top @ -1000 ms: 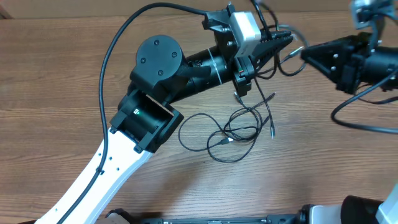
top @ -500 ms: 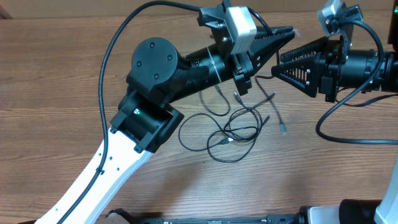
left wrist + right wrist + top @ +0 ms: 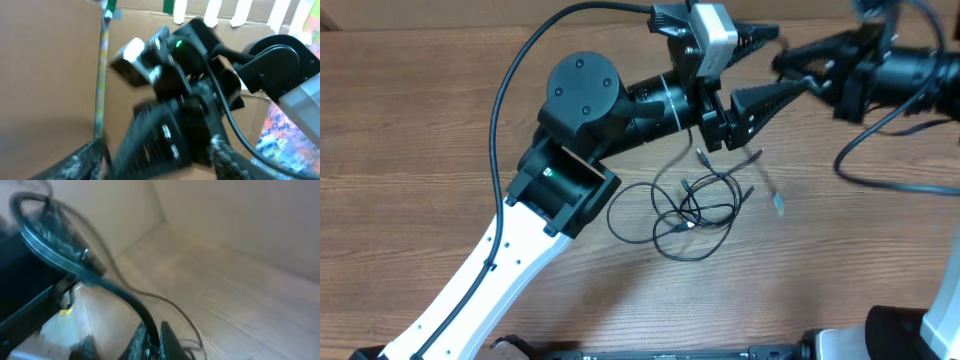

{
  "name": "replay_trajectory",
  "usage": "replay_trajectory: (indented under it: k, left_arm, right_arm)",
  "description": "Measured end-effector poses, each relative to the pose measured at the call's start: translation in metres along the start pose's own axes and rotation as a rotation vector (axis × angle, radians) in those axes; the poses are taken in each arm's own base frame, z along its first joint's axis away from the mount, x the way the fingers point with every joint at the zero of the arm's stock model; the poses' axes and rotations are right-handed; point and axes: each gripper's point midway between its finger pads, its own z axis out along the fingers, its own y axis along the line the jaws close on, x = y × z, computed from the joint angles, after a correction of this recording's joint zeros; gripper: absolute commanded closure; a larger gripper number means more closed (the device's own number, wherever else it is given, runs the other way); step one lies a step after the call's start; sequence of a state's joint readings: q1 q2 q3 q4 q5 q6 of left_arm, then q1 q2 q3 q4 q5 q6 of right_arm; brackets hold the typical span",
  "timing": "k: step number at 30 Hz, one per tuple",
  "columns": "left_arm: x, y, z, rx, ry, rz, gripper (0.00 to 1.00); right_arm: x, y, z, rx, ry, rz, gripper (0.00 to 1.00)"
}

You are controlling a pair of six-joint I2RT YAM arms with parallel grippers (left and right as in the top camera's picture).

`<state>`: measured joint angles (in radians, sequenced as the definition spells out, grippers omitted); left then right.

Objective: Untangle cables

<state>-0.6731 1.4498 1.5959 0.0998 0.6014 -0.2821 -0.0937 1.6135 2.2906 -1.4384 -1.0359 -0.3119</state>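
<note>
Work is taking place on a brown wood-grain table [image 3: 410, 120], with a cardboard wall [image 3: 440, 10] standing along its far edge. The cables [image 3: 692, 212] are lying near the middle of the table, just to the near side of the two grippers. They are thin black cords crossing one another in a loose bunch, with one wide loop spreading left and several short plug ends pointing far and right. One end at the right of the bunch is showing blurred, so it cannot be told whether it is lifted off the wood. The left gripper [image 3: 782, 58] is hanging above the far side of the bunch with its fingers [image 3: 227, 157] spread well apart, gripping nothing. The right gripper [image 3: 800, 62] is reaching in from the right with its jaws pressed together and its tip sitting between the left fingers. The right wrist view is too blurred to show whether a cord is pinched there. On this layout the task is judged to be standing at an early-to-middle stage. Some ends are lying free of the bunch, but the centre crossings are not yet undone and no cord is lying apart on its own. Remaining work appears to be drawing each cord clear of the centre and laying them well apart.
</note>
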Motion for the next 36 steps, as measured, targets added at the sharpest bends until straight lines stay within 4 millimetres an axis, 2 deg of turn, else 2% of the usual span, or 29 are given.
replay_trajectory:
  k: [3,5,6,8,9,10,11,12,13,14,15,21,25,29,30,32,36]
  left_arm:
    - [0.005,0.001,0.000,-0.003,0.019,-0.016,0.13]
    - [0.014,0.003,0.000,-0.008,0.054,-0.036,0.09]
    - [0.018,0.004,0.000,-0.012,0.067,-0.040,0.08]
    - [0.033,0.009,-0.002,-0.031,0.125,-0.071,0.05]
    - [0.040,0.013,-0.004,-0.045,0.153,-0.085,0.03]
    - [0.047,0.017,-0.007,-0.057,0.181,-0.099,0.00]
    - [0.059,0.022,-0.011,-0.077,0.228,-0.121,0.00]
    - [0.073,0.030,-0.017,-0.104,0.281,-0.143,0.00]
    - [0.077,0.032,-0.020,-0.114,0.302,-0.144,0.00]
    - [0.100,0.033,-0.031,-0.132,0.399,-0.168,0.00]
    - [0.116,0.033,-0.039,-0.139,0.466,-0.180,0.00]
    - [0.162,0.035,-0.070,-0.201,0.676,-0.223,0.00]
    - [0.189,0.047,-0.100,-0.340,0.818,-0.242,0.00]
    - [0.202,0.057,-0.121,-0.444,0.906,-0.238,0.00]
    - [0.205,0.060,-0.126,-0.472,0.926,-0.234,0.00]
    - [0.206,0.062,-0.129,-0.491,0.936,-0.229,0.00]
    - [0.207,0.068,-0.137,-0.529,0.951,-0.230,0.00]
  right_arm:
    - [-0.028,-0.034,-0.027,0.106,-0.122,0.083,0.96]
    - [-0.046,-0.063,-0.061,0.202,-0.230,0.178,0.96]
    - [-0.051,-0.070,-0.073,0.219,-0.264,0.202,0.96]
    - [-0.066,-0.087,-0.116,0.269,-0.377,0.264,0.96]
    - [-0.067,-0.090,-0.126,0.281,-0.397,0.277,0.96]
    - [-0.068,-0.096,-0.144,0.302,-0.431,0.311,0.96]
    - [-0.066,-0.104,-0.172,0.342,-0.481,0.350,0.96]
    - [-0.063,-0.109,-0.191,0.372,-0.514,0.388,0.96]
    - [-0.061,-0.111,-0.199,0.385,-0.526,0.402,0.96]
    - [-0.053,-0.118,-0.230,0.447,-0.575,0.441,0.96]
    - [-0.048,-0.122,-0.250,0.490,-0.605,0.455,0.96]
    - [-0.023,-0.134,-0.307,0.660,-0.697,0.528,0.96]
    - [0.021,-0.154,-0.334,0.866,-0.717,0.690,0.96]
    - [0.064,-0.174,-0.359,1.130,-0.680,0.815,0.96]
    - [0.083,-0.182,-0.371,1.232,-0.657,0.864,0.96]
    - [0.100,-0.189,-0.382,1.313,-0.634,0.913,0.96]
    - [0.140,-0.217,-0.398,1.411,-0.567,1.033,0.96]
